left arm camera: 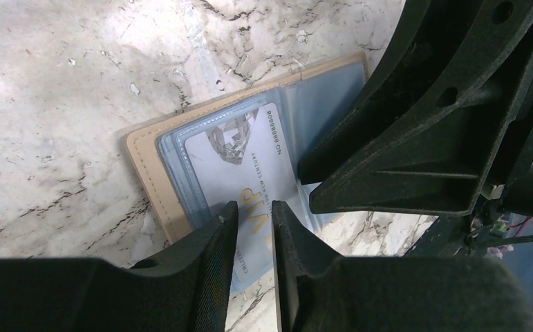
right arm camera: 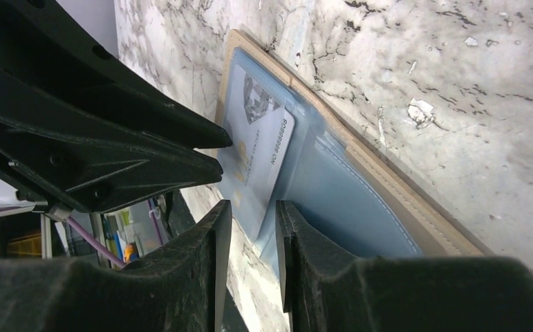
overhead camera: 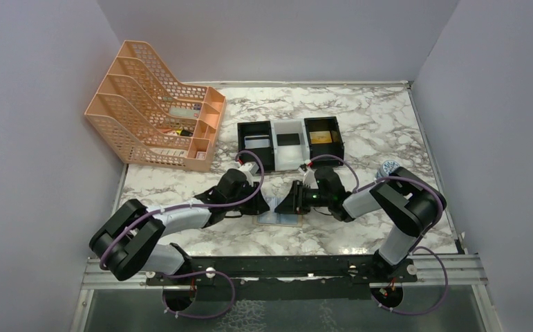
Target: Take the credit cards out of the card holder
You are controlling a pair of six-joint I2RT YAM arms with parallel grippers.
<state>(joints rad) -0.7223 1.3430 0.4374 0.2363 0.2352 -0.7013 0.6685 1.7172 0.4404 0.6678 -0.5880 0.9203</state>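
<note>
Looking out from our left gripper (left arm camera: 255, 207), we see its jaws nearly together astride the white card (left arm camera: 242, 152). They do not pinch it, and the right gripper (right arm camera: 253, 207) is likewise. The card runs lengthwise away into the open card holder (left arm camera: 146, 173), flat between both arms.

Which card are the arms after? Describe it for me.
On the marble table, in front of the black and white trays, lies an open tan card holder. Sticking out of its grey-blue sleeve is a pale card lettered VIP in gold.

Plain pale grey walls (overhead camera: 277, 34) enclose three sides. White marble-pattern worktop (overhead camera: 381, 117), grey veins. Even, soft light; black rail (overhead camera: 305, 265) along near edge.
</note>
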